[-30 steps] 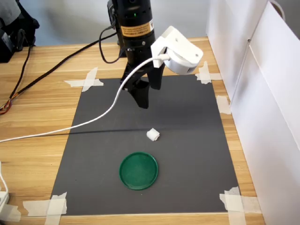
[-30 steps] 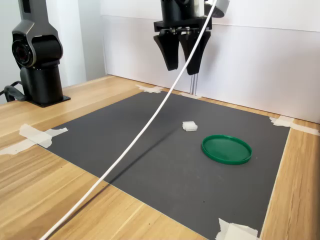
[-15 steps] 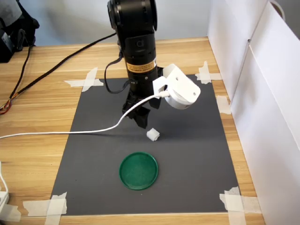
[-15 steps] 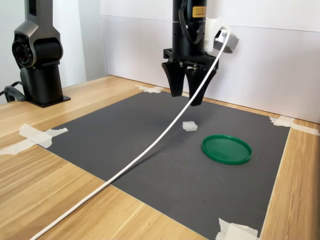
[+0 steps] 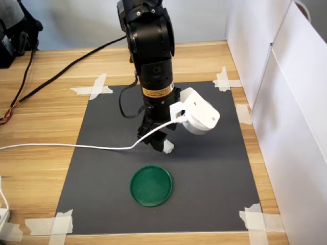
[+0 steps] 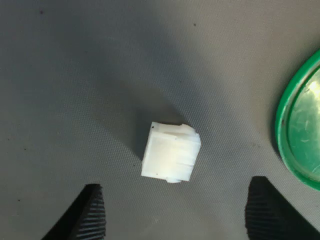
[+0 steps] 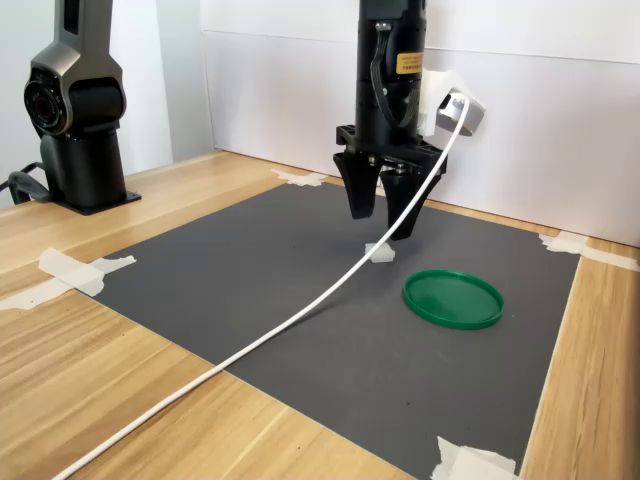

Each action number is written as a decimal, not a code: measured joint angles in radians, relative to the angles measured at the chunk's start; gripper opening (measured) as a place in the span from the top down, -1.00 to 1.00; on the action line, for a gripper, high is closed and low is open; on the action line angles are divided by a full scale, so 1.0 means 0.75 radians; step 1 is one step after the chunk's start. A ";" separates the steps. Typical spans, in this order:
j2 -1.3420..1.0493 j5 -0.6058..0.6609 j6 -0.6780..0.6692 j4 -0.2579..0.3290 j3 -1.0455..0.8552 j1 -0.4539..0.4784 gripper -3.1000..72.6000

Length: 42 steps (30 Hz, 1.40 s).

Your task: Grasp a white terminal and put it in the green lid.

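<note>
On the wooden desk (image 5: 46,168) in the first exterior view lies a dark grey mat (image 5: 214,173) taped down at its corners, and the black arm (image 5: 150,51) stands upright over its middle with the gripper (image 5: 158,144) pointing straight down. Its fingers are low above the mat and partly hide the white terminal (image 5: 168,147), which peeks out on the first exterior view's right side of them. The green lid (image 5: 150,185) lies flat on the mat nearer the camera, apart from the terminal. A white camera housing (image 5: 199,116) sits on the side of the wrist, and a white cable (image 5: 61,146) runs from it across the mat and off the first exterior view's left edge. White panels (image 5: 286,102) stand along the first exterior view's right. Seen from the wrist view, the white terminal (image 6: 170,152) lies on the mat between the two ribbed black fingertips (image 6: 91,216), which are spread wide with clear mat on either side of the block, so the gripper is open and holds nothing; the rim of the green lid (image 6: 281,131) curves in at one edge, near the terminal but not touching it. From the second exterior view, the gripper (image 7: 386,226) hangs with its jaws parted just above the white terminal (image 7: 379,252), the tips not yet down around it, and the green lid (image 7: 453,298) rests to the second exterior view's right of the block. A second black robot base (image 7: 80,110) stands on the desk at the second exterior view's left.
</note>
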<state>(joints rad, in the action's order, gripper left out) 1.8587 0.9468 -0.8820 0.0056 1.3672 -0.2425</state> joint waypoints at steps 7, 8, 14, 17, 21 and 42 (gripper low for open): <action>-0.002 -0.063 -0.001 -0.007 -0.046 -0.026 -0.87; -0.002 -0.070 -0.001 -0.007 -0.053 -0.029 -0.87; -0.004 -0.098 -0.001 -0.007 -0.060 -0.031 -0.87; 0.003 -0.099 -0.001 -0.018 -0.060 -0.031 -0.87; 0.025 -0.099 -0.001 -0.036 -0.060 -0.031 -0.87; 0.071 -0.136 0.003 -0.070 -0.060 -0.031 -0.87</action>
<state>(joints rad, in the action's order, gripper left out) 1.9121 0.8445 -0.8797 -0.0468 1.3219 -0.2654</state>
